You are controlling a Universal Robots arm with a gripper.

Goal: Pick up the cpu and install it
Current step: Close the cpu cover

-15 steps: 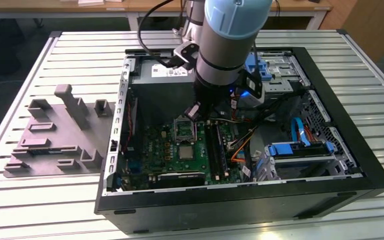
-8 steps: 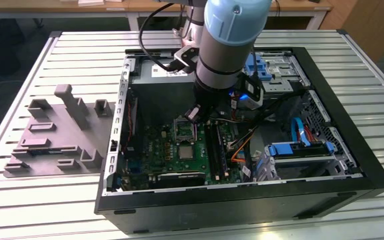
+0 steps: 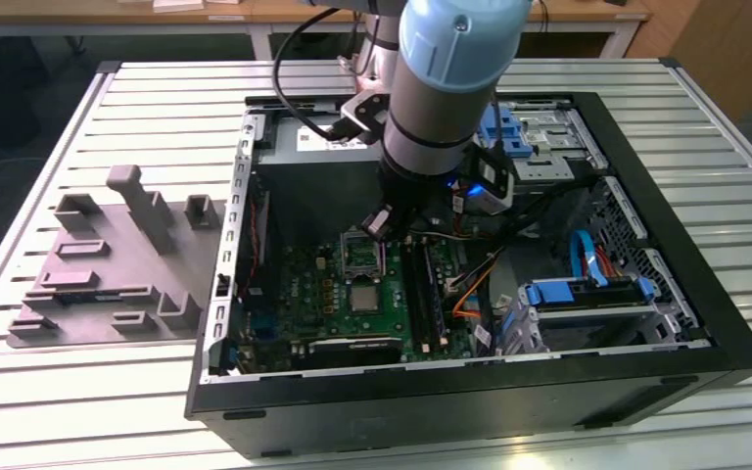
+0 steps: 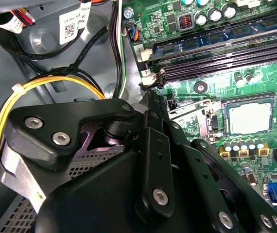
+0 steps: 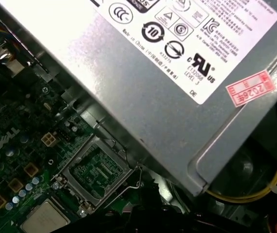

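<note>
The cpu [image 3: 365,297] is a small silvery square lying flat on the green motherboard [image 3: 310,294] inside the open computer case. In both wrist views the cpu [image 4: 249,118] [image 5: 43,221] sits beside the rectangular hinged socket frame [image 5: 97,167], with nothing touching it. My gripper [image 3: 386,227] hangs from the arm just above the socket frame [image 3: 360,253], a short way from the cpu. Its black linkage [image 4: 150,97] crosses the second wrist view. I see nothing held in it.
A big grey box with a white label [image 5: 177,73] stands close beside the socket. Long memory slots [image 4: 216,53] run past the cpu. Yellow cables [image 4: 56,82] loop near the gripper. Blue drive brackets [image 3: 586,294] fill the case's right side. A grey fixture tray [image 3: 115,264] lies on the slatted table.
</note>
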